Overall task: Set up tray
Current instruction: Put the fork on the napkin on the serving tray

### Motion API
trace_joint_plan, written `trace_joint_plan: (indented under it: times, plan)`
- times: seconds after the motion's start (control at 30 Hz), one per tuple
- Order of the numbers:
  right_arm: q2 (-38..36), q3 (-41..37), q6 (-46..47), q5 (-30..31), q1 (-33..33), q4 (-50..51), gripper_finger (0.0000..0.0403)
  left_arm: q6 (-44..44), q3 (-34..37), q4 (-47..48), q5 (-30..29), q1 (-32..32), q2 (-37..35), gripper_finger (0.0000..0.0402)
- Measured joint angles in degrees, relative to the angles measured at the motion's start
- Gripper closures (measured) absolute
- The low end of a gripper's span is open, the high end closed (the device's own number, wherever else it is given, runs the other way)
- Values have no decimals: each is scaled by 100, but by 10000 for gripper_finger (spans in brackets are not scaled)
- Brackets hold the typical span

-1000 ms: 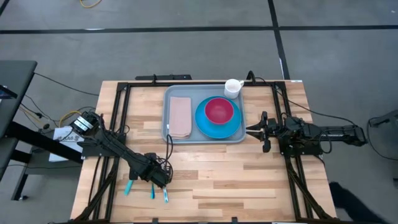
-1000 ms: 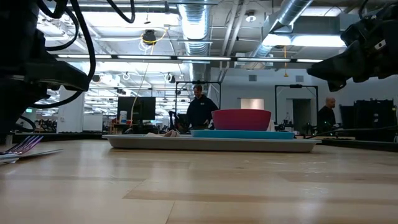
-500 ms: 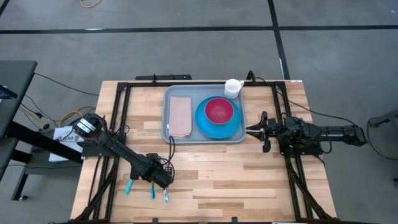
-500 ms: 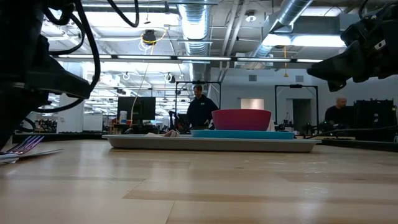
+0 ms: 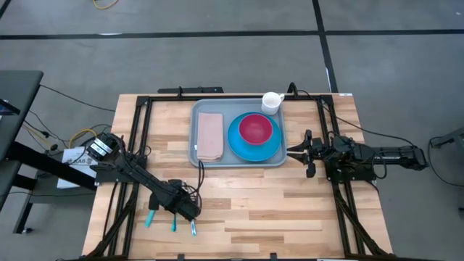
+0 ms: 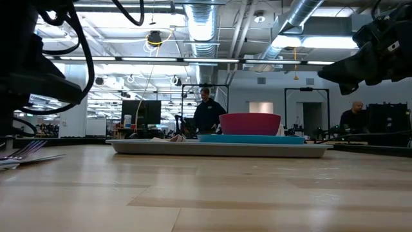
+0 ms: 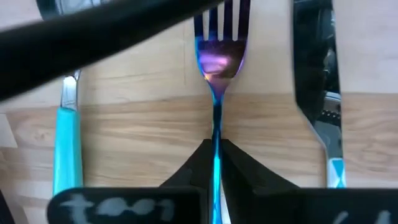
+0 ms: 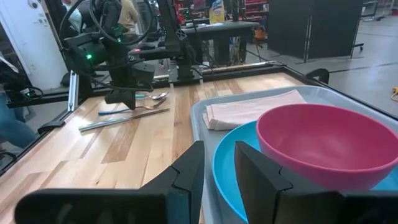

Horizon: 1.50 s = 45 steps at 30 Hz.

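Tray [image 5: 197, 156] already has napkin, plate, bowl; cutlery's still off it. Left gripper [image 7: 216, 163] pinches the fork [image 7: 217, 56]; right gripper [image 8: 214, 163] waits, jaws narrow.

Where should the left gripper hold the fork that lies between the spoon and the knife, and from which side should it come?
Grip the fork on its thin handle, coming straight down from above. It lies flat on the table, close between the spoon and the knife, so only the handle's two narrow sides are free. The left gripper already pinches it there.
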<state>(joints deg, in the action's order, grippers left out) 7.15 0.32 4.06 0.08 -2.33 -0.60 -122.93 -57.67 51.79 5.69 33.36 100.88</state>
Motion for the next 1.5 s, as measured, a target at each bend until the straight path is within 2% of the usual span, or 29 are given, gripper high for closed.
trace_joint_plan:
  times: [0.3,0.4,0.6,0.77,0.9,1.1,1.33,1.5]
  plan:
    - [1,0,-1,0,0,0,321,76,-4,0,-8,2,-7,399]
    - [1,0,1,0,0,0,321,80,-12,50,-186,-1,-119,400]
    - [0,0,1,0,-1,0,321,-65,-459,1102,-1081,-48,-638,401]
    - [0,-1,0,0,0,0,321,74,-818,1616,-2294,-306,-1137,401]
    - [1,-1,1,0,-1,0,321,1006,-891,1375,-2866,-900,-1427,401]
    - [-2,-2,1,-2,0,0,321,3185,-1013,1131,-2880,-2334,-1467,401]
    - [1,0,-1,0,0,0,321,5438,-1073,171,-2328,-4080,-1463,401]
    - [1,-1,1,0,-1,0,321,6197,-1073,-204,-1934,-5001,-1456,401]
